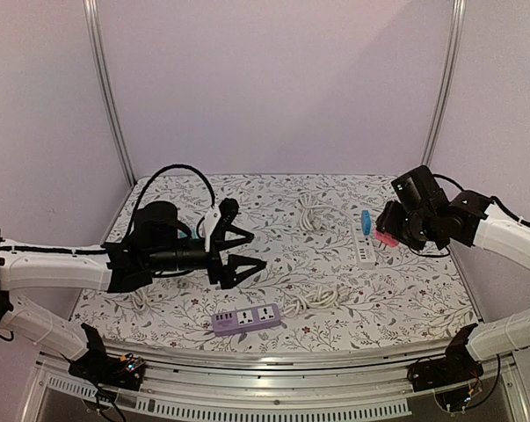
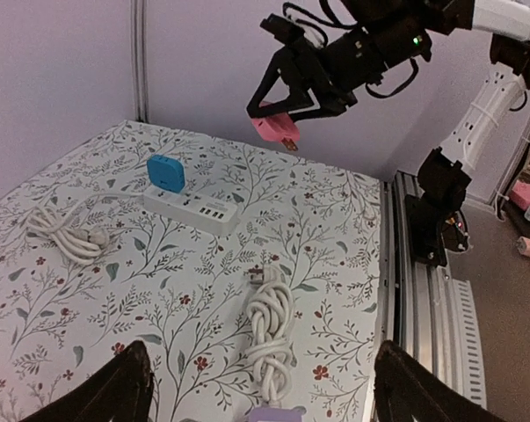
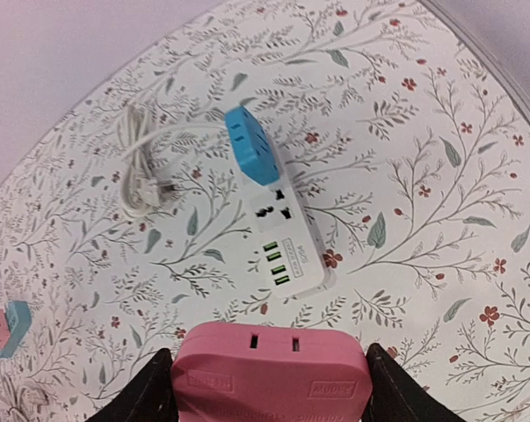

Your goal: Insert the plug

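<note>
Over the right side of the desk point(image 1: 405, 299), the right pincer point(image 1: 388, 232) grips a pink plug point(image 3: 271, 369) in the air, near a white power strip point(image 3: 286, 242). Farther left, the left pincer point(image 1: 257, 249) hangs open above the desk, beyond a purple power strip point(image 1: 245, 317).

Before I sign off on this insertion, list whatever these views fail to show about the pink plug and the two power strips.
1. Pink plug pins: right wrist view, hidden under its own body.
2. White strip free socket holes: top view, too small to tell.
3. Purple strip: left wrist view, cut off by the bottom edge, sockets unseen.
4. Plug's embossed labels: right wrist view, too blurred to read.
</note>
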### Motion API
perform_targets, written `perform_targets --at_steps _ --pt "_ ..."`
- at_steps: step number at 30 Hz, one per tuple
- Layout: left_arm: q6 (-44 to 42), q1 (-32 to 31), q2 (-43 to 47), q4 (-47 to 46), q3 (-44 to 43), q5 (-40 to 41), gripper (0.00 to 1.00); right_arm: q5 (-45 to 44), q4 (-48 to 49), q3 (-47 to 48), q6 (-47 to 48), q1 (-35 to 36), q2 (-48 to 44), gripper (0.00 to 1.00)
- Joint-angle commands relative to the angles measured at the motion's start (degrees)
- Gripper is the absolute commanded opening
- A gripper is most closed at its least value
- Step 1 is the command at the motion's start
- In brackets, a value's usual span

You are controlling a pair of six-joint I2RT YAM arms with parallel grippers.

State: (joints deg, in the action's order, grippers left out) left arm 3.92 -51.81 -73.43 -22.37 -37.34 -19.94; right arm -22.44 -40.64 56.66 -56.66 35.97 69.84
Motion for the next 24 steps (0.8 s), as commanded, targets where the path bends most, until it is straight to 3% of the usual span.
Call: perform_targets --at_steps 1,10,18,24 --pt "9.0 -1.1 -0.2 -6.1 -4.0 -2.7 0.86 -15.4 1.2 5.7 2.8 11.0 -3.8 0.15" --pt "6.4 -3.8 -6.2 -9.6 -14.0 -1.9 0.92 -22.3 12.9 24.4 15.4 28.8 6.2 0.15" --pt "7.1 -4.3 -6.5 -10.9 -16.3 0.0 0.93 -19.2 21.3 29.5 23.5 34.5 12.1 0.15" --pt "7.8 -3.6 -6.1 -10.0 -17.0 0.8 0.78 -17.2 21.2 31.8 26.2 35.8 14.8 0.15"
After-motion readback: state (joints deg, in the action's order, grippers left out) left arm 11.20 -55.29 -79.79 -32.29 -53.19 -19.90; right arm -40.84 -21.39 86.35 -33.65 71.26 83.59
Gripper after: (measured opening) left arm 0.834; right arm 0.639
